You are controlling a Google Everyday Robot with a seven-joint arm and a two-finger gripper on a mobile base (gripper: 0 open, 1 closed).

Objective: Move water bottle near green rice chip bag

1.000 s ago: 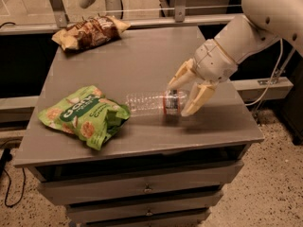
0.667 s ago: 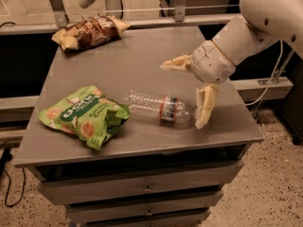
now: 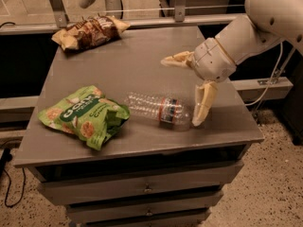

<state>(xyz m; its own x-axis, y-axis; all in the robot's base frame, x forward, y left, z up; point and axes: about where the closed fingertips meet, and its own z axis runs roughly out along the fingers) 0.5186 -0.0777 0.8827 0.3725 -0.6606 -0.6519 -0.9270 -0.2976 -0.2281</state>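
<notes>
Jaws: spread wide and pinching nothing. The cream two-finger gripper (image 3: 180, 92) sits centre right of the frame, one tip pointing left and the other hanging down right by the bottle's right-hand end. Can't tell if it's touching.
Bottle: small clear ribbed plastic water bottle with a white-and-red label band (image 3: 158, 110), lying on its side in the lower middle with its other end towards the green bag. Lying flat, it can't tip over, but it could roll.
Green bag: bright green glossy rice chip bag (image 3: 85, 115), lower left, flat on the desk and just beside the bottle. Maybe touching, hard to say.
Brown bag: crumpled brown-and-yellow snack bag (image 3: 90, 30), upper left, well apart. Not the target.
Desk: grey drawer desk (image 3: 142, 56), carrying all three.
Progress: my read is it's basically done, since the bottle's parked next to the right bag.
Next: guessing the arm just needs to lift clear without clipping the bottle. One tap would probably send it rolling.
</notes>
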